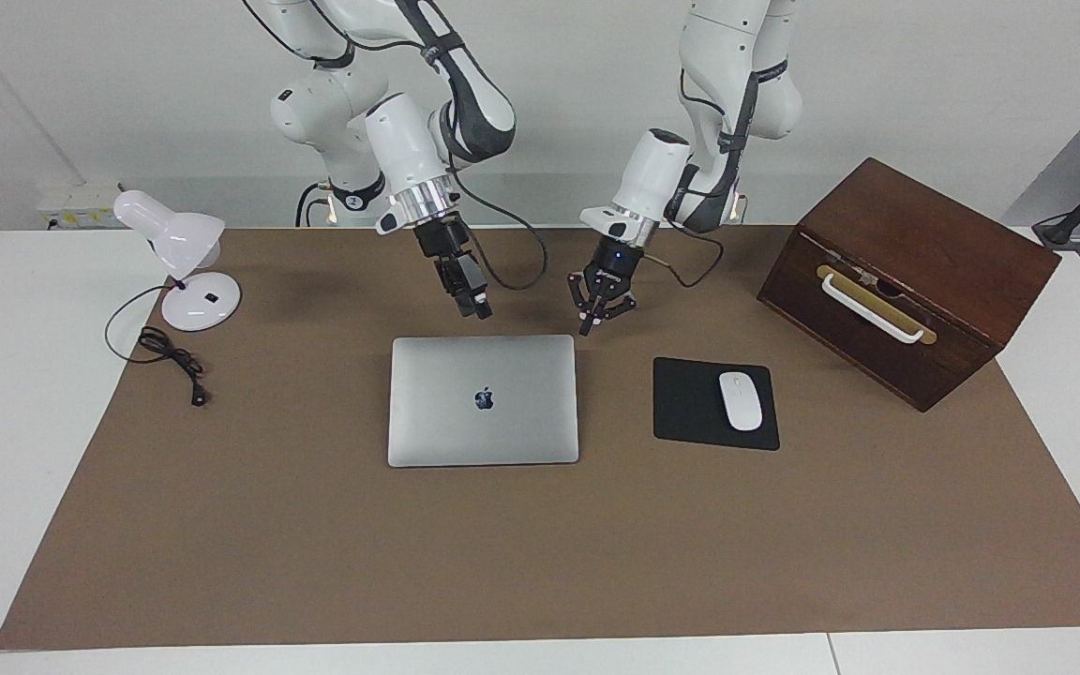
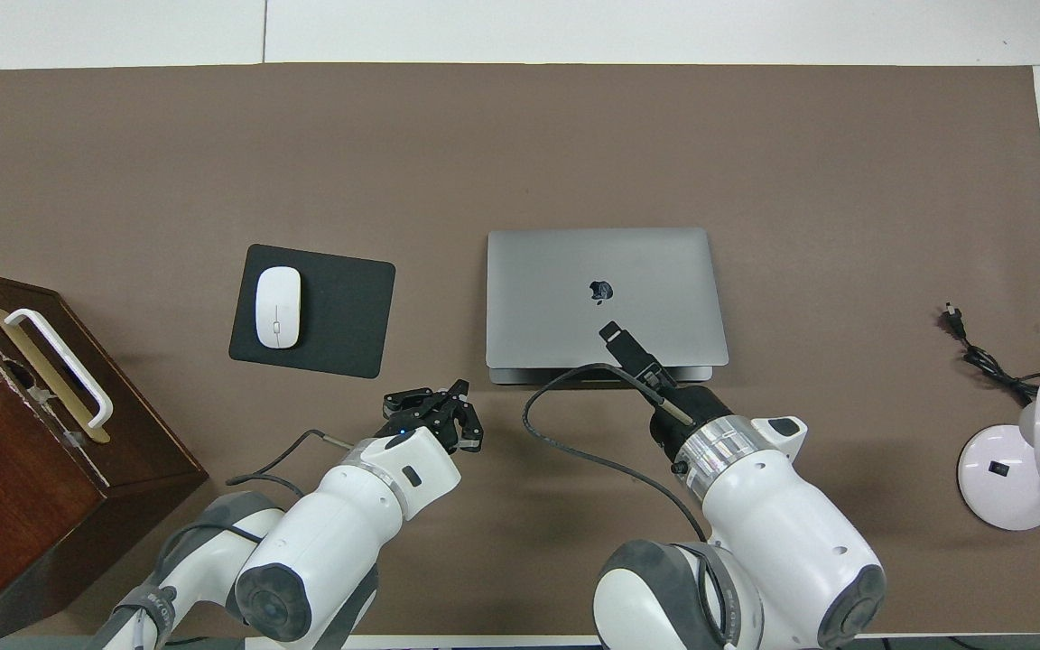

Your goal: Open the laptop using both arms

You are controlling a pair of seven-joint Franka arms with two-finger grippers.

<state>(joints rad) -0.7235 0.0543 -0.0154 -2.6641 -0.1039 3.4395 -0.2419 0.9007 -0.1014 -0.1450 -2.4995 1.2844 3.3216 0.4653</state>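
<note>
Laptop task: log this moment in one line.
laptop: closed, untouched | left gripper: shut, raised | right gripper: raised

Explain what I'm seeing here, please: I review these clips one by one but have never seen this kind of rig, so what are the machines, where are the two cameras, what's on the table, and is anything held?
Two white robot arms work at a table covered by a brown mat. One camera faces them from across the table; the other looks steeply down from above their own end.

On the mat lies a closed laptop. Toward the left arm's end are a white mouse on a black mouse pad and a wooden box. Toward the right arm's end stands a white desk lamp.

The left end effector is shut and hangs over the mat, just off the laptop's near corner. The right end effector hangs over the laptop's near edge. Neither holds or touches anything.
</note>
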